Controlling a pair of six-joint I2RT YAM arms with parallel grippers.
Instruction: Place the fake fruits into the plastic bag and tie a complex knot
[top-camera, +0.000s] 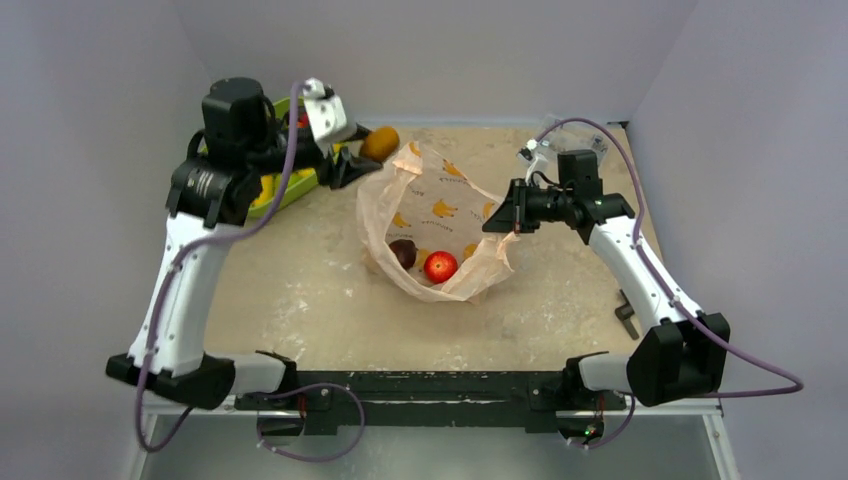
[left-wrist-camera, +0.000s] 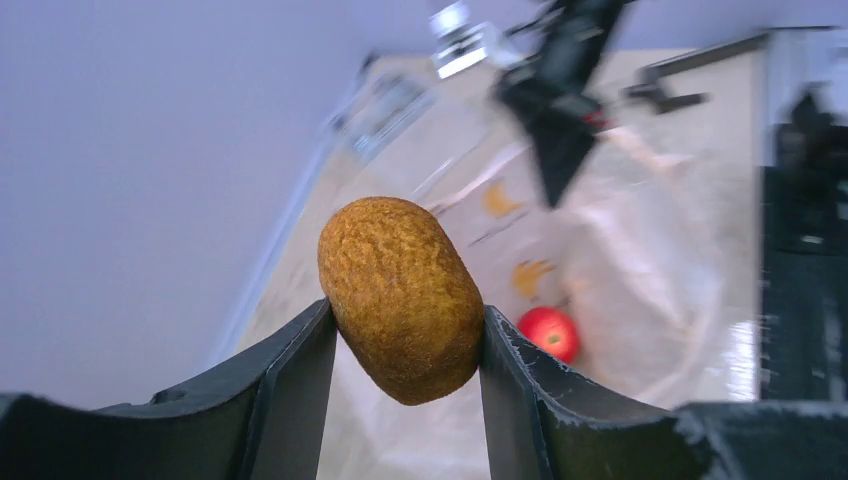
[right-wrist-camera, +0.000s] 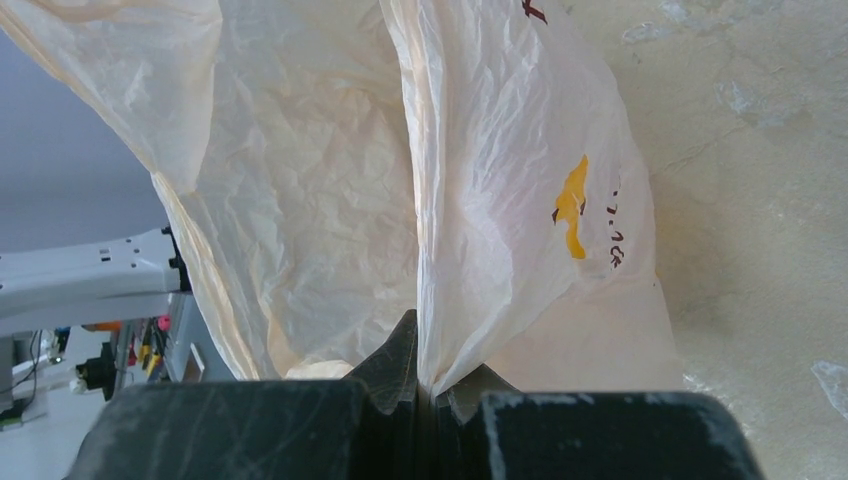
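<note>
The peach plastic bag (top-camera: 440, 212) with banana prints lies open mid-table. A red fruit (top-camera: 440, 266) and a dark round fruit (top-camera: 403, 252) lie inside it. My left gripper (top-camera: 362, 157) is shut on a brown fuzzy oval fruit (top-camera: 380, 143) and holds it above the bag's back left rim. In the left wrist view the brown fruit (left-wrist-camera: 402, 296) sits between the fingers, with the bag (left-wrist-camera: 640, 270) and red fruit (left-wrist-camera: 548, 333) below. My right gripper (top-camera: 500, 216) is shut on the bag's right edge (right-wrist-camera: 500, 150) and holds it up. No knot shows.
A lime-green tray (top-camera: 290, 190) with yellow and red fruits sits at the back left under the left arm. A clear packet (top-camera: 575, 135) lies at the back right corner. A small dark object (top-camera: 626, 312) lies near the right arm's base.
</note>
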